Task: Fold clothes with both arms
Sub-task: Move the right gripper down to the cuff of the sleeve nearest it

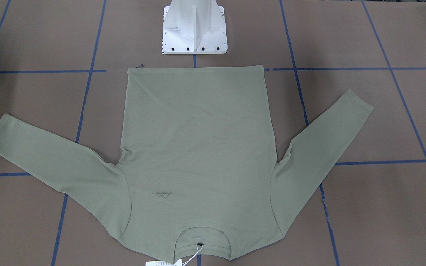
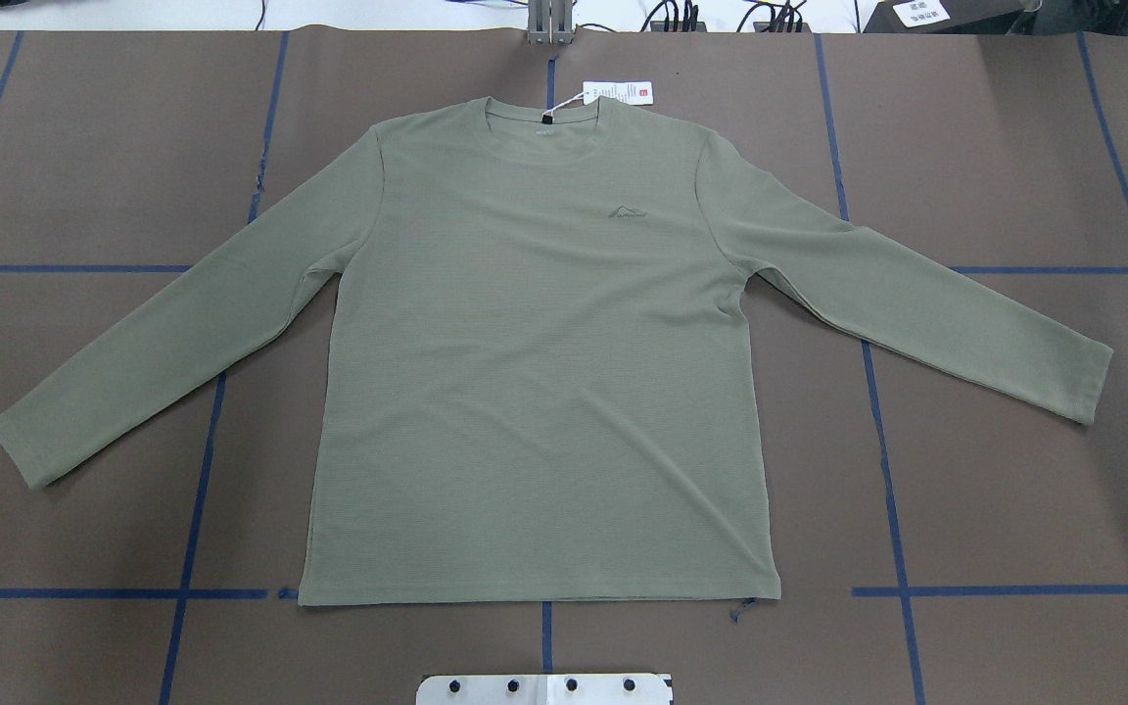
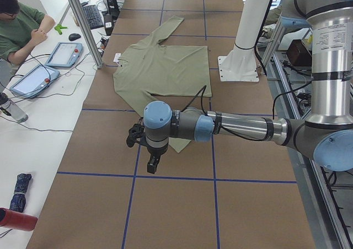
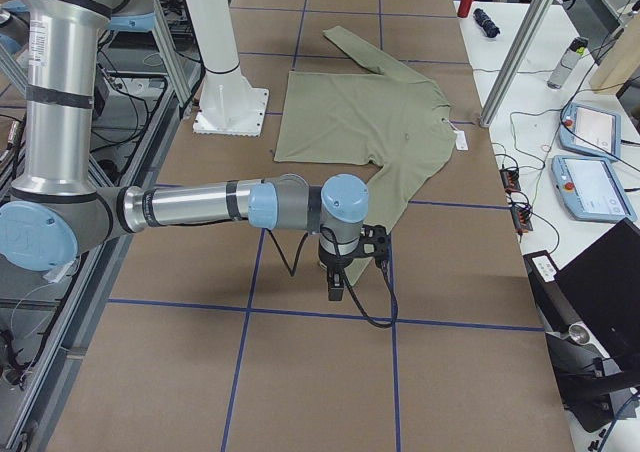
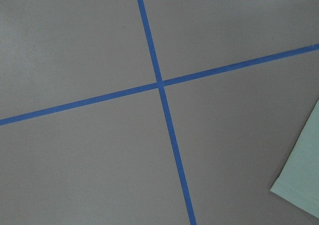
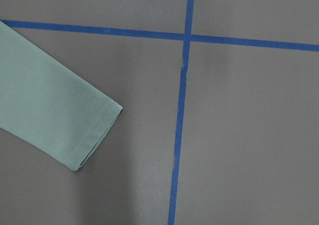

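Since the shirt (image 2: pixel 535 372) lies flat and face up in the middle of the table, hem near the robot and collar at the far edge, with both sleeves angled out and down, nothing is folded yet. Your first move is probably the sleeves.

Each arm hangs above bare table out past a sleeve end. The left gripper (image 3: pixel 153 162) is just left of the left cuff (image 5: pixel 301 185), which only clips a corner of its wrist view. The right gripper (image 4: pixel 335 284) is just right of the right cuff (image 6: pixel 94 135), which shows more fully. Neither wrist camera shows fingers and the side views are too poor, so I cannot tell whether either tool is spread or pressed together. Check that before you descend.

To do this well, bring each tool over its cuff, come down square and pinch both layers at the edge. Lift only enough to clear the table, then carry both sleeves inward together so the body does not drag sideways. The knit looks soft and will likely sag, so move slowly.

Around the work, the white hang tag (image 2: pixel 616 92) trails from the collar on its string at the far edge and could get tucked into a later fold. The white pedestal (image 1: pixel 194 29) stands just near of the hem. Two pendants (image 3: pixel 63 53) and a seated person (image 3: pixel 19 28) are beyond the table's far edge, well apart from both arms.
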{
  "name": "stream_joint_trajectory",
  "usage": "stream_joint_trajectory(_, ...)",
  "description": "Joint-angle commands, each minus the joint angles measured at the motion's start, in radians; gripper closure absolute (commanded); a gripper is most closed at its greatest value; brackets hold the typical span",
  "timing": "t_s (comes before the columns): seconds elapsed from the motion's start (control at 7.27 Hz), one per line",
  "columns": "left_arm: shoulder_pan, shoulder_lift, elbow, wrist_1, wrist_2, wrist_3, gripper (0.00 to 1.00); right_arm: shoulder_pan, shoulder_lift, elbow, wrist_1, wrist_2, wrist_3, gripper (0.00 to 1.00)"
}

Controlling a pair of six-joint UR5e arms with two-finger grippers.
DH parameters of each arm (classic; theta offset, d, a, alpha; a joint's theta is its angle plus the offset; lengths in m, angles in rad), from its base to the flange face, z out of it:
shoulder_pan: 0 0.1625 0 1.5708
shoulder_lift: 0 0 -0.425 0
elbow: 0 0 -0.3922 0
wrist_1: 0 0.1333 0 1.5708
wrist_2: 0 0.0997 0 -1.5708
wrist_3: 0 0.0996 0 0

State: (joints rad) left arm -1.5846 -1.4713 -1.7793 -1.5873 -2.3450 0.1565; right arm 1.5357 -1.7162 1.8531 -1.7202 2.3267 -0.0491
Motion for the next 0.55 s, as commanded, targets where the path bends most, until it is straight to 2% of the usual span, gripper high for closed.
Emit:
stream_joint_trajectory(0.0, 0.000, 0.002, -0.037, 0.003, 0.000, 0.000, 0.00, 0.000, 0.000, -0.002, -0.002, 0.000, -0.002, 0.00)
stream_joint_trajectory(0.41, 0.000, 0.006, -0.093, 0.001, 0.009, 0.000, 0.00, -0.003, 0.009, 0.012, 0.002, 0.002, -0.011, 0.00)
